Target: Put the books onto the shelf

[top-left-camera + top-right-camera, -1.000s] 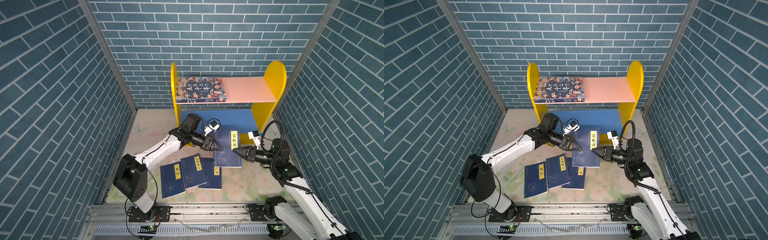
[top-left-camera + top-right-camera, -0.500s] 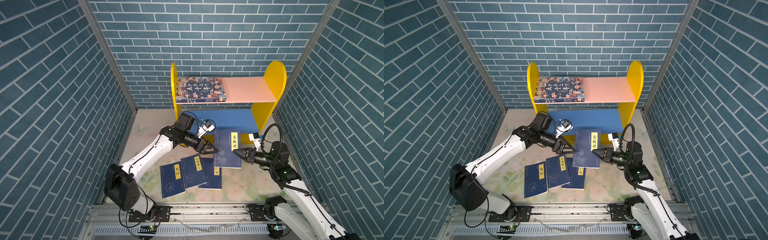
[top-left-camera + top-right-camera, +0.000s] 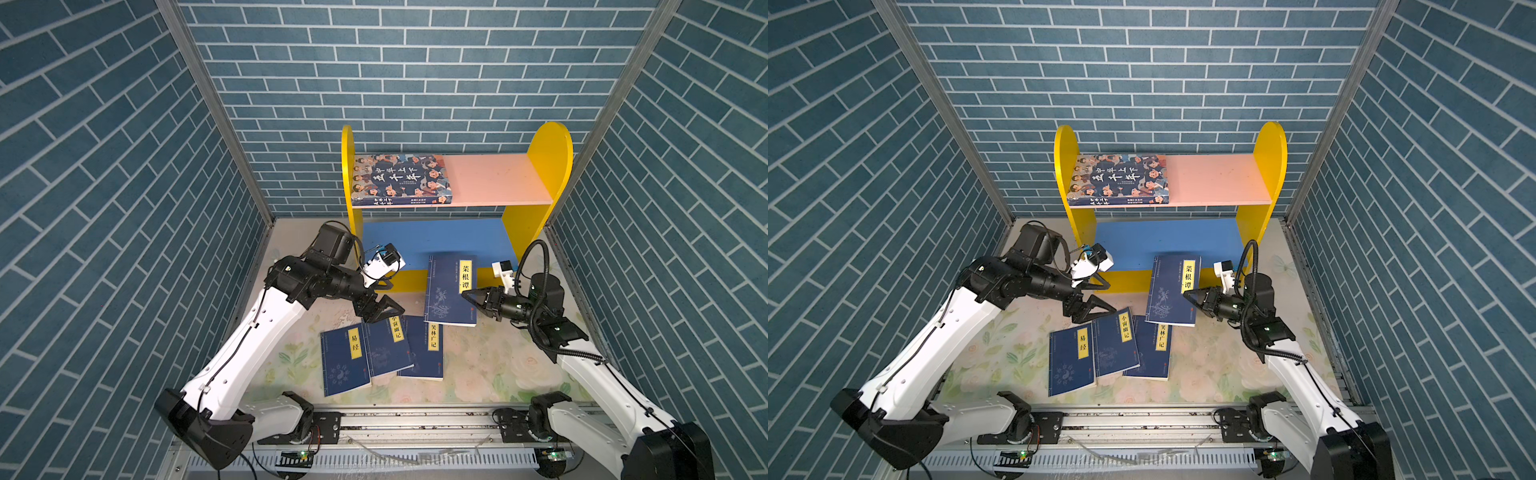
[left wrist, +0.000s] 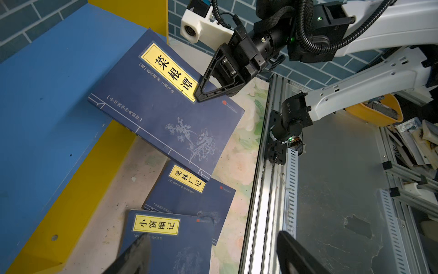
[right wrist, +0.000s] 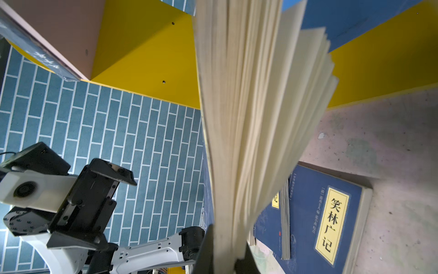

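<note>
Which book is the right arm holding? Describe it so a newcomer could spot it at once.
Find the yellow-sided shelf; just before its blue lower board, one navy book hangs tilted, pinched at its edge by the right claw. Unlike the three navy books lying overlapped on the floral mat, it is lifted, labelled 菜根谭.

Blue brick-patterned walls (image 3: 374,83) close in three sides, joined at the back corners by slanting grey metal posts (image 3: 222,124), over a bench (image 3: 498,374) with a pale floral print and a metal rail (image 3: 415,424) along its near edge
</note>
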{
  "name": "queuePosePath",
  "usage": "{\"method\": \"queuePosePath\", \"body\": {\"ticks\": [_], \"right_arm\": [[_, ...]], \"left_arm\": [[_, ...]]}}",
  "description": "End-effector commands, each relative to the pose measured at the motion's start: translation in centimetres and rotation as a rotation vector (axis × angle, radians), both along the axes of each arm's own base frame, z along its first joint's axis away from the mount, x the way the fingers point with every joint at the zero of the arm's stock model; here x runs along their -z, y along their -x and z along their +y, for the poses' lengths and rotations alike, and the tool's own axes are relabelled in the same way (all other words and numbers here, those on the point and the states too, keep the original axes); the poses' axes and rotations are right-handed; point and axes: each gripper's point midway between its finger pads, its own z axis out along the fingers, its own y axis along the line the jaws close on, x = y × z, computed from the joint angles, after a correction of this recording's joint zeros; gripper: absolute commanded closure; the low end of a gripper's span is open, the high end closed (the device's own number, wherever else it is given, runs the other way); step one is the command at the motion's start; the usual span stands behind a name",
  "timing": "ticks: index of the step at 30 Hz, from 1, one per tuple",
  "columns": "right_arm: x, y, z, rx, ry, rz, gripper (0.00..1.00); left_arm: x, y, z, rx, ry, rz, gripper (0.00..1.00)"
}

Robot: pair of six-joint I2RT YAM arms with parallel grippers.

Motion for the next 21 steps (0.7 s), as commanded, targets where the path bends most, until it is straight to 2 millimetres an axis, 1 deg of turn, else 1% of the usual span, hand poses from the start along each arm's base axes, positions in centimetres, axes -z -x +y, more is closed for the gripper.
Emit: {"method": "queuePosePath", "body": {"ticks": [1,3,6,8,10,14,18,21], "right_arm": [[-3.0,-1.7,0.5,0.012,-0.032,-0.093,1.00],[-3.4,-2.2,0.9,0.003,-0.045,-0.098,1.00],[-4.0,-2.3,1.7,-0.028,-0.057,-0.110,1.00],[-4.3,-1.8,2.2,-0.075,-0.071,-0.113,1.00],[-4.8,-0.6,2.6,-0.144,-0.089,-0.121,1.00],[-5.9,2.0,3.0,-0.269,-0.122,-0.150,1.00],[-6.1,3.8,3.6,-0.354,-0.124,-0.159,1.00],[-6.4,4.9,4.6,-0.408,-0.130,-0.178,1.00]], "left_arm": [[0.2,-0.2,1.5,-0.063,0.006,0.014,0.14],[-0.1,-1.3,2.2,-0.129,0.040,0.026,0.13],[-0.7,-3.1,3.1,-0.235,0.114,0.064,0.13],[-1.0,-4.0,3.4,-0.285,0.153,0.092,0.13],[-1.1,-4.5,3.5,-0.308,0.191,0.132,0.13],[-0.4,-4.0,2.2,-0.246,0.268,0.274,0.11],[0.5,-5.6,0.6,-0.247,0.386,0.448,0.11],[1.0,-6.6,0.0,-0.254,0.431,0.519,0.11]]}}
